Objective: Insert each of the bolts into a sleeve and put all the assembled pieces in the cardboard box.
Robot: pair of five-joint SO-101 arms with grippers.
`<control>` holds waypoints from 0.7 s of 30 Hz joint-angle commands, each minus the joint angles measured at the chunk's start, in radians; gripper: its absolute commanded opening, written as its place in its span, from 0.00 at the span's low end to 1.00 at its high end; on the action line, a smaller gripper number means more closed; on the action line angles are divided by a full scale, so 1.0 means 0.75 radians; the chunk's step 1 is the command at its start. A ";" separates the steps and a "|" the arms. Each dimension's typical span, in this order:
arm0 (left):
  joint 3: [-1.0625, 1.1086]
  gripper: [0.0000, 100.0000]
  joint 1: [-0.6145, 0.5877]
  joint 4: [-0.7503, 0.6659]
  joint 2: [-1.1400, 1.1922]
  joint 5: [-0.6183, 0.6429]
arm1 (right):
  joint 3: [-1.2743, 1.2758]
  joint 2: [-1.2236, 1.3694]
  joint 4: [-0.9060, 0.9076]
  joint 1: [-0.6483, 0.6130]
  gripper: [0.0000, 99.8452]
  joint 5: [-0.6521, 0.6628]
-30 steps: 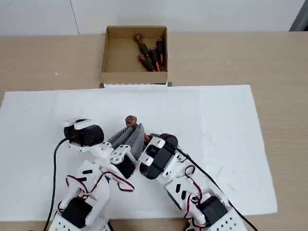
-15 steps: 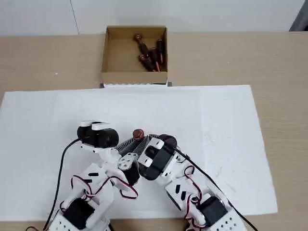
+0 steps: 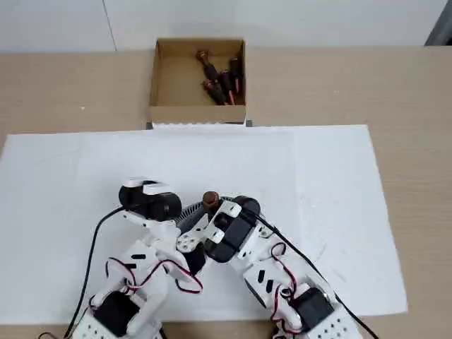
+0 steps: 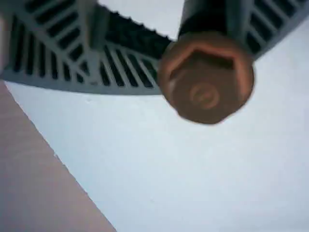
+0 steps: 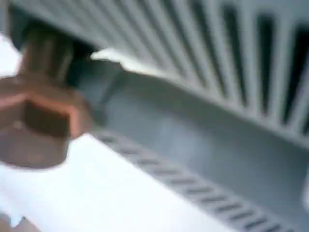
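High view overhead; wrist views close, sharing bolt point(image 4: 205, 77).

A light wooden table point(image 3: 70, 85) is seen in the high view, its bare surface exposed at 9, 12 and 3 o'clock. A large white sheet point(image 3: 332, 162) is laid flat on it, covering the middle and the 6 o'clock part. Faint specks, perhaps small creases, can be made out on the sheet at about 4 o'clock. A pale wall point(image 3: 282, 18) is seen along 12 o'clock, crossed by a thin dark line point(image 3: 107, 21) at 11 o'clock. A dark grey object point(image 3: 443, 25) is cut off at the 1 o'clock corner.
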 commanded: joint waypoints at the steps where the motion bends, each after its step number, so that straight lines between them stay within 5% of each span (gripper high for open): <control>1: -0.007 0.18 -0.059 0.023 -0.004 -0.076 | 0.018 -0.017 -0.032 -0.013 0.00 0.008; 21: -0.210 0.14 -0.270 0.018 -0.004 -0.174 | 0.018 -0.013 -0.032 -0.011 0.00 0.008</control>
